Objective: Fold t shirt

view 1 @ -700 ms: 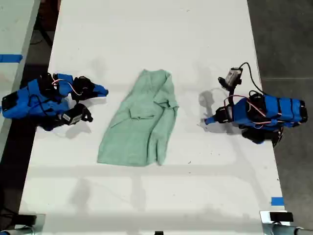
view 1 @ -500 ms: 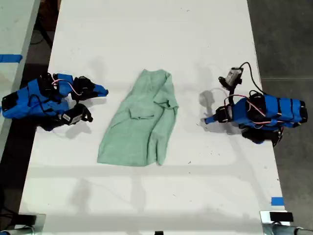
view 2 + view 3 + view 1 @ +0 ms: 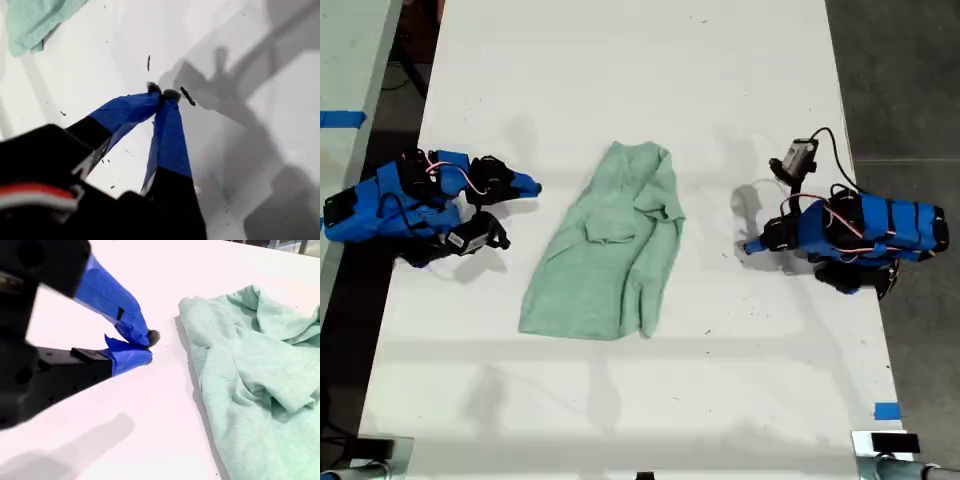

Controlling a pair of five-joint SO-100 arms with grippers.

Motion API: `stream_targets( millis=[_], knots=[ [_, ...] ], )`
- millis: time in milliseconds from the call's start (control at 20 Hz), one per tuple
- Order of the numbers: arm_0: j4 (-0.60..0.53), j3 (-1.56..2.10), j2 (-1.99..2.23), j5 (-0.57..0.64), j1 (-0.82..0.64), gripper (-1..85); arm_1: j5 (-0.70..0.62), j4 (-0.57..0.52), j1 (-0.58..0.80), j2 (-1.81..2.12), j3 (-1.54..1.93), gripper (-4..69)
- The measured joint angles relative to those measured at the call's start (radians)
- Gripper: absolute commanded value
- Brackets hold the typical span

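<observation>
Across the exterior view, the t shirt [image 3: 610, 250] lies crumpled and unfolded on the white bench [image 3: 640, 80], midway between the two arms; my second hand [image 3: 533, 186] rests near its narrow end on the exterior view's left, and my first hand [image 3: 748, 246] points at its other long edge from the exterior view's right, a little further off. First wrist view: my first hand [image 3: 161, 94] has its blue jaws pressed tip to tip on nothing, with only a corner of the t shirt [image 3: 35, 20] visible well beyond it. Second wrist view: my second hand [image 3: 147, 346] is likewise closed and empty, with the t shirt [image 3: 250, 370] just beside its tips. Judged stage: pre-grasp, no fold made. The next move calls for opening the jaws and reaching to pinch an edge.
</observation>
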Motion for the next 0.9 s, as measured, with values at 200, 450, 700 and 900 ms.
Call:
stream_targets(
  millis=[200, 450, 700, 900],
  knots=[
    [0.000, 0.000, 0.000, 0.000, 0.000, -0.2, 0.057, 0.048, 0.028, -0.183, -0.166, 2.1],
    [0.000, 0.000, 0.000, 0.000, 0.000, -0.2, 0.054, 0.095, 0.051, -0.680, -0.598, 17.1],
    [0.000, 0.000, 0.000, 0.000, 0.000, -0.2, 0.031, 0.035, -0.040, -1.327, -1.098, 28.5],
    [0.000, 0.000, 0.000, 0.000, 0.000, -0.2, 0.002, 0.034, -0.094, -1.873, -1.549, 25.8]
  ],
)
